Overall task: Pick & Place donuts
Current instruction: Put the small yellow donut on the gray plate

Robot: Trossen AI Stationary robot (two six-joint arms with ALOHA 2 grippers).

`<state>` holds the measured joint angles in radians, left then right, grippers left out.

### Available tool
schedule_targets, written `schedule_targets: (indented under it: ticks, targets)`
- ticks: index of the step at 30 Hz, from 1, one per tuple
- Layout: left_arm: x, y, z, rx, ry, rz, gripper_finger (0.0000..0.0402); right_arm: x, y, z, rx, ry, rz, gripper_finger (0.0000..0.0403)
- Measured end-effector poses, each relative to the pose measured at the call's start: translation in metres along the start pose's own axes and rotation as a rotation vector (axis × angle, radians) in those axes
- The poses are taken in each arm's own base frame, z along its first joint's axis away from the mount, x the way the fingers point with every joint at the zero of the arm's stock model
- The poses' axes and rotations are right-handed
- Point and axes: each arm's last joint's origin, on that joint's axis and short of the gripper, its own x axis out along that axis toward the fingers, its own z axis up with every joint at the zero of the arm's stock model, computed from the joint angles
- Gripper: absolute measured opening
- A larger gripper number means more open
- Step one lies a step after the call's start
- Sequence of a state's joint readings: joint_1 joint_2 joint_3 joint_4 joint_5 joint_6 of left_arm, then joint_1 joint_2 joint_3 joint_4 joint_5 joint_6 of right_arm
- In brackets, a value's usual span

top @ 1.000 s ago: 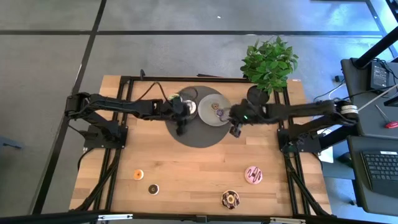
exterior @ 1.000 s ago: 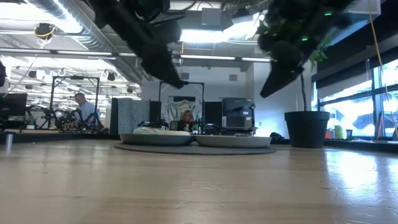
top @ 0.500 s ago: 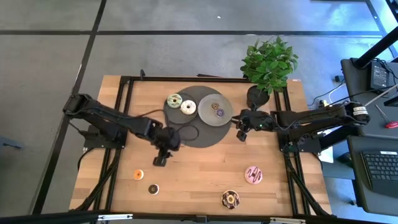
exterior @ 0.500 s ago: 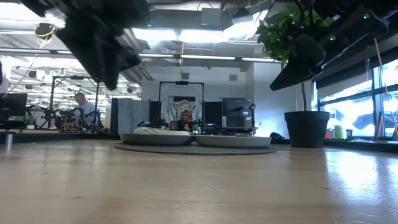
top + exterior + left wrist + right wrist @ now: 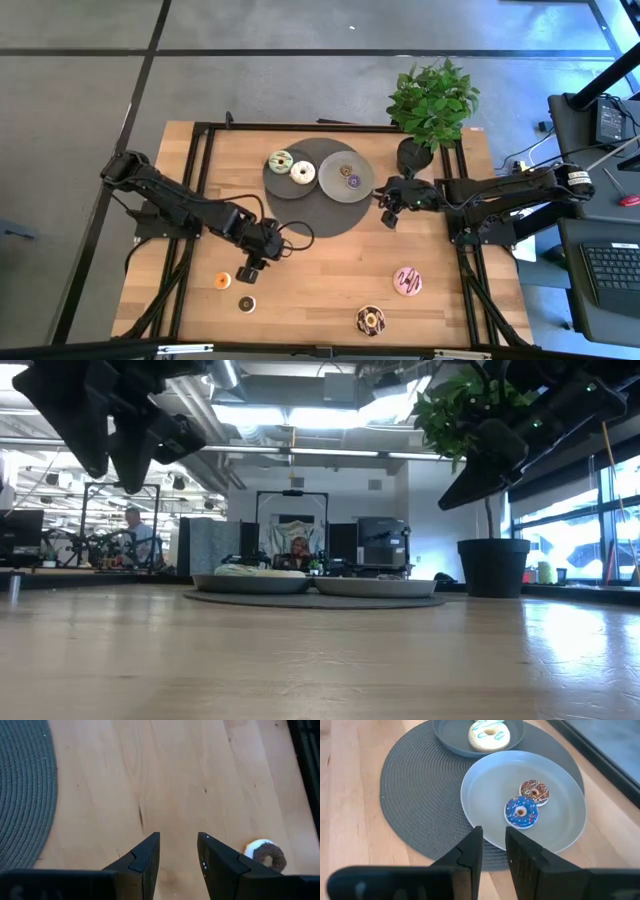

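Observation:
My left gripper [image 5: 247, 270] [image 5: 178, 855] hovers open above bare wood, close to the tiny orange donut [image 5: 222, 281] and the tiny dark brown donut [image 5: 246, 303] [image 5: 265, 855]. My right gripper [image 5: 388, 212] [image 5: 493, 850] hangs open, with a narrow gap, beside the mat's right edge. The dark plate [image 5: 278, 180] carries the white-green donut [image 5: 280, 161] and the cream donut [image 5: 302, 172]. Two tiny donuts, purple [image 5: 521, 812] and brown sprinkled [image 5: 534, 792], lie on the light plate [image 5: 362, 188]. The pink donut [image 5: 407, 281] and chocolate sprinkled donut [image 5: 371, 321] lie flat near the table's near edge.
Both plates rest on a round grey woven mat [image 5: 320, 218] at the table's far middle. A potted plant [image 5: 430, 100] stands at the far right corner, just behind my right arm. Open wood lies between the mat and the near donuts. People sit in the room beyond.
My left gripper has left the dark plate and swung toward the table's near left, ending above the wood beside the orange donut. My right gripper drew back a little toward the right, off the light plate's edge, then stayed. No donut has moved.

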<state>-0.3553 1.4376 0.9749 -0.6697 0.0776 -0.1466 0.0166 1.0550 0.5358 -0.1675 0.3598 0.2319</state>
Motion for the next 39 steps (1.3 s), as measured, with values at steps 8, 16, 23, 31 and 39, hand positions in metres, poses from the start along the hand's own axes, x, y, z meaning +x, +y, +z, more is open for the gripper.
schedule_targets:
  ticks: [8,16,23,31,39]
  targets:
    - [0.000,0.000,0.005,-0.094,-0.047,-0.006,0.0127,0.000,-0.001,-0.005,-0.010,0.047,0.003,0.0086]
    - [-0.002,-0.001,0.016,-0.098,-0.166,-0.022,0.0128,0.000,0.000,-0.003,-0.010,0.030,0.006,0.0086]
    - [-0.003,-0.002,0.022,-0.090,-0.224,-0.038,0.0130,0.001,-0.001,0.001,-0.045,-0.005,-0.008,0.0086]
    - [-0.001,-0.001,0.013,-0.199,-0.135,0.002,0.0189,0.002,-0.007,0.007,-0.014,-0.059,-0.047,0.0086]
    - [-0.001,-0.006,0.012,-0.336,-0.132,-0.010,0.0236,0.004,-0.013,0.008,0.006,-0.057,-0.068,0.0086]
